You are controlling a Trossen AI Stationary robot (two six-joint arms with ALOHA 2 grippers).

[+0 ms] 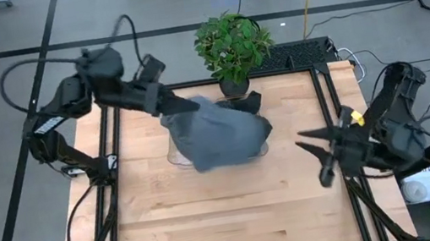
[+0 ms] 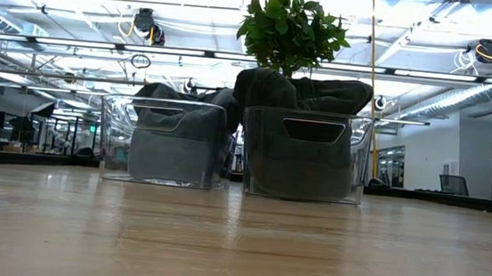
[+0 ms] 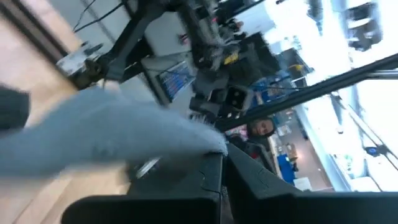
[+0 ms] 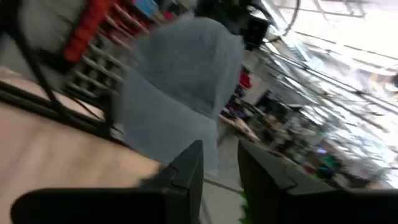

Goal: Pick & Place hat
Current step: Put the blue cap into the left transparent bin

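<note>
A grey hat [image 1: 219,135] hangs in the air over the middle of the table's far half, with my left gripper [image 1: 183,105] shut on its left end. It covers most of the two clear bins [image 2: 165,140] [image 2: 307,157] in the high view. Both bins hold dark grey cloth. The left wrist view shows the hat [image 3: 106,140] spreading away from my left gripper [image 3: 224,158]. My right gripper [image 1: 313,157] stands open near the table's right edge, pointing at the hat [image 4: 180,81] with nothing between its fingers [image 4: 186,165]. My left gripper pinches an edge of the hat [image 3: 210,148] between its two shut fingers. The fingers come nearly level from the table's far left. The hat droops from them toward the table's right. Whether its lower part touches the bins I cannot tell.
A potted plant [image 1: 231,45] stands at the table's far edge just behind the bins, its leaves [image 2: 290,26] rising above them. The near half of the wooden table [image 1: 229,212] is bare wood. Black frame rails [image 1: 329,112] run along both sides.
</note>
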